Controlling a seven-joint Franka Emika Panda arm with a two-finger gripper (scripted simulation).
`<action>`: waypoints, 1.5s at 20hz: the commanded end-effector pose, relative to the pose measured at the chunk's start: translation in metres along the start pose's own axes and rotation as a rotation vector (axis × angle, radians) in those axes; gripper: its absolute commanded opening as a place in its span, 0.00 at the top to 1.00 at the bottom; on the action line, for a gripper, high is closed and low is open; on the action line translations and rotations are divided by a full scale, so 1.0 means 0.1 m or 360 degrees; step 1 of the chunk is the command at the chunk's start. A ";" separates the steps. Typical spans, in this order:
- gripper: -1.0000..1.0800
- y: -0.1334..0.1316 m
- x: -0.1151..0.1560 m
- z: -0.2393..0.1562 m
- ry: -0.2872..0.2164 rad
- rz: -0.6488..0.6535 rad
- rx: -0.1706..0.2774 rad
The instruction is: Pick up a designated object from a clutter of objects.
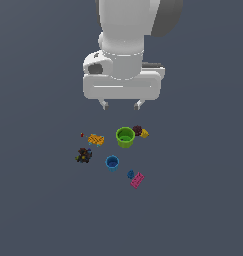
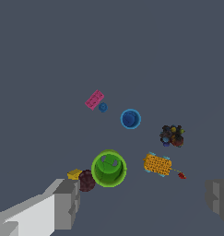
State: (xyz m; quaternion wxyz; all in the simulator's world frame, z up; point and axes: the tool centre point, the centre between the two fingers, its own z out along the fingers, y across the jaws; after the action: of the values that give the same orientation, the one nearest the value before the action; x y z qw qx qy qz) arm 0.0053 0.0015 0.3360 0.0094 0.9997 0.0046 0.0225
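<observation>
The small blue cup [image 1: 112, 162] [image 2: 130, 119] stands upright on the grey floor, rim up, in the middle of the clutter. Around it lie a larger lime-green cup [image 1: 125, 136] [image 2: 109, 168], a pink brick [image 1: 137, 180] [image 2: 94, 99], an orange-yellow piece [image 1: 96, 139] [image 2: 157, 164] and a dark multicoloured lump [image 1: 83, 155] [image 2: 172, 136]. My gripper [image 1: 121, 105] [image 2: 142, 200] hangs open well above the floor, nearer the green cup than the blue cup, with nothing between its fingers [image 2: 67, 203].
A small blue bit [image 1: 130, 174] [image 2: 103, 107] lies beside the pink brick. A dark purple ball [image 1: 137, 130] [image 2: 86, 180] touches the green cup's side, and a yellow bit lies beyond the ball. A tiny red piece [image 1: 82, 134] [image 2: 181, 175] sits by the orange-yellow piece.
</observation>
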 end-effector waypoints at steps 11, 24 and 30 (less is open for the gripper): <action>0.04 -0.04 0.02 -0.04 -0.0004 -0.0048 0.0015; 0.04 -0.01 0.11 0.17 -0.0010 -0.0039 0.0020; 0.04 0.05 0.25 0.58 -0.0021 -0.0024 0.0027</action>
State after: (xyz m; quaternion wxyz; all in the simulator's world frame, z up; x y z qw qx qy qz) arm 0.0288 -0.0024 0.2915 0.0017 0.9998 0.0137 0.0172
